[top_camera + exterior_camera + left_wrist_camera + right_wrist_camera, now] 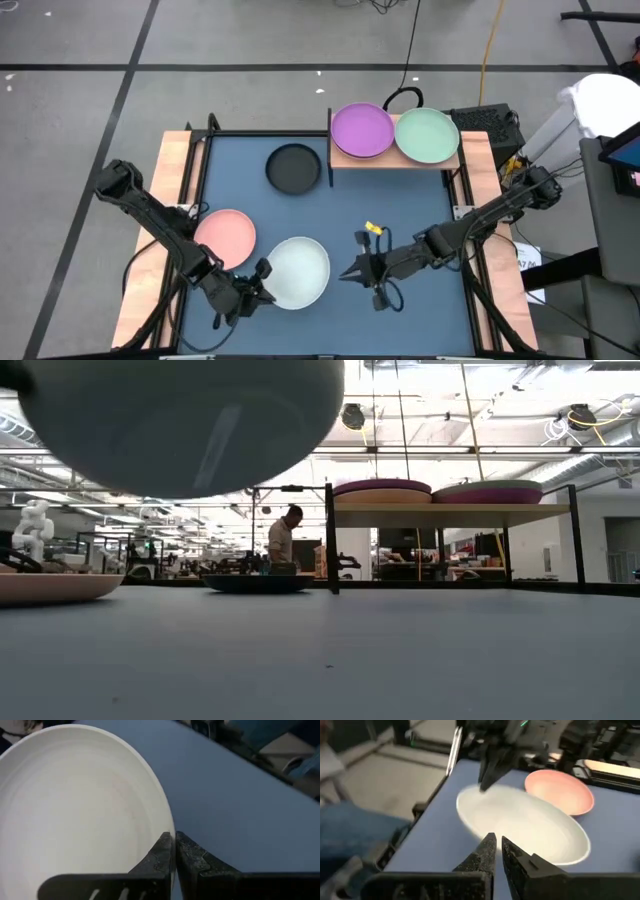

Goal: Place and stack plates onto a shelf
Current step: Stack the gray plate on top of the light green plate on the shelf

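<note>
My left gripper [262, 282] is shut on the whitish plate [300, 272], which hangs above the blue table near its front edge; the low view shows its underside [180, 420] up in the air. My right gripper [345, 272] is shut and empty, just right of that plate, pointing at it. A pink plate [226, 238] rests on the table to the left. A dark grey plate [293, 167] lies at the back. On the wooden shelf [395, 160] at the back right sit a purple plate [361, 130] and a pale green plate [427, 136]. My left gripper pinches the whitish plate's rim [169, 827] between its two fingers, one finger inside the bowl and one outside. The fingers come slanting down from the table's near left. The plate is lifted clear of the table and tilted.
Wooden side strips [178, 160] edge the blue surface. Open blue surface lies between the dark plate and the shelf's front. A person stands in the room far behind the table [283, 540]. A small yellow tag [373, 228] sits beside my right arm.
</note>
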Robot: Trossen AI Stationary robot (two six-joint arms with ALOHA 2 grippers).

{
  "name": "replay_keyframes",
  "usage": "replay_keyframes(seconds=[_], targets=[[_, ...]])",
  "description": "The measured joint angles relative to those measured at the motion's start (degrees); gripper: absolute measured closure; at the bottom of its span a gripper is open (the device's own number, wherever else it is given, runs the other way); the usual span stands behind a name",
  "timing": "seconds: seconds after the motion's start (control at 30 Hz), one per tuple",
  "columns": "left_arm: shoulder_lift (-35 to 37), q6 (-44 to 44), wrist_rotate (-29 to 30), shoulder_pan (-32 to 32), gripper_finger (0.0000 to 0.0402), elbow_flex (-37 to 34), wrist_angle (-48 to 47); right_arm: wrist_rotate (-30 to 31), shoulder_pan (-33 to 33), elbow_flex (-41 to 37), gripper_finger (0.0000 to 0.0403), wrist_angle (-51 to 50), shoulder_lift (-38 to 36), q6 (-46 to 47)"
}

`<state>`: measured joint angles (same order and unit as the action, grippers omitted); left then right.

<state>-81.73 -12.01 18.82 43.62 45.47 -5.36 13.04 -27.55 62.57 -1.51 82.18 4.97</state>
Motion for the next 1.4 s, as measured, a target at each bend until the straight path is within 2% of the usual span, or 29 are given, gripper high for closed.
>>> replay_keyframes(seconds=[0.23, 0.33, 0.57, 0.87, 1.07, 1.23, 1.4], targets=[[2.8, -0.4, -12.7, -4.8, 0.0392, 0.0, 1.1, -2.9, -0.2, 2.3, 0.0376, -1.2, 4.4, -4.1], [2.8, -0.3, -16.9, -7.5, 0.0392, 0.0, 0.6, -5.6, -0.2, 3.6, 0.0355, -1.0, 4.6, -2.2], [2.8, 1.1, -27.8, -13.6, 0.0392, 0.0, 1.1, -7.7, -0.4, 4.4, 0.0291, -5.7, 4.6, 3.3], [2.8, 3.5, -29.8, -13.1, 0.0392, 0.0, 1.1, -9.2, 0.1, 4.4, 0.0244, -7.4, 5.6, 2.5], [2.8, 3.0, -34.6, -11.9, 0.0392, 0.0, 2.5, -14.5, 2.0, 4.3, 0.0234, -5.6, 8.3, 1.8], [2.8, 1.7, -35.4, -11.2, 0.0392, 0.0, 2.8, -22.0, 3.0, 4.3, 0.0232, -0.2, 12.1, 1.3], [2.8, 1.2, -38.2, -11.2, 0.0392, 0.0, 3.9, -23.8, 4.0, 4.3, 0.0233, 2.6, 14.6, -1.3]])
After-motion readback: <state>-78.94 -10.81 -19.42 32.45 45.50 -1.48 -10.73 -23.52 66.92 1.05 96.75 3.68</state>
